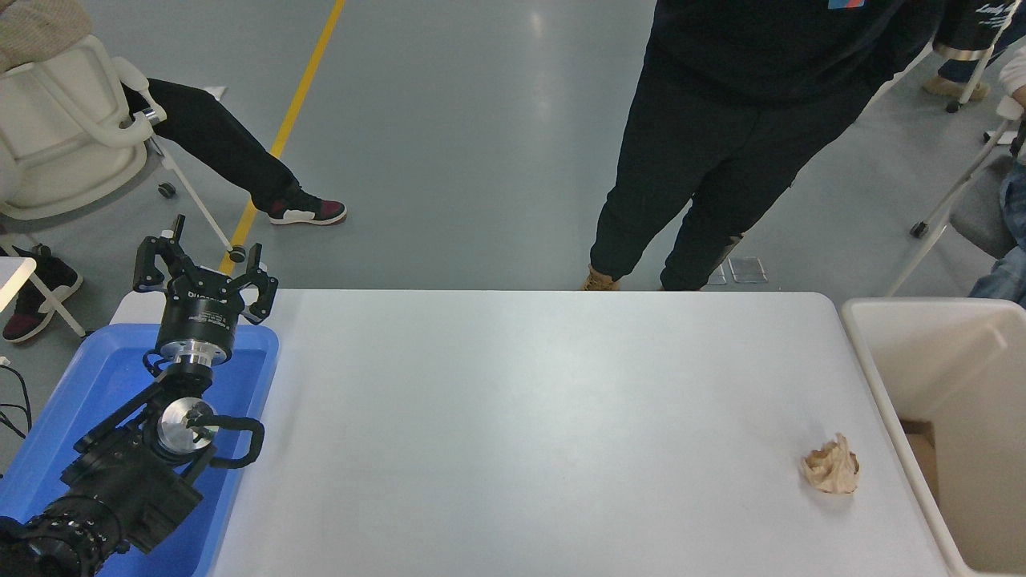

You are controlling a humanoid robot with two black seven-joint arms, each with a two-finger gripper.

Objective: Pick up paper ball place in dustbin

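Observation:
The tan paper ball (830,466) lies on the white table (521,417) near its right edge, close to the front. The cream-white dustbin (954,385) stands just right of the table, beside the ball. My left gripper (204,268) is parked at the lower left over the blue tray, its fingers spread open and empty. My right arm and gripper are out of view.
A shallow blue tray (96,401) sits at the table's left under the left arm. A person in black clothes (721,136) stands at the far side, leaning toward the table. Chairs and seated people are on the floor at left and right.

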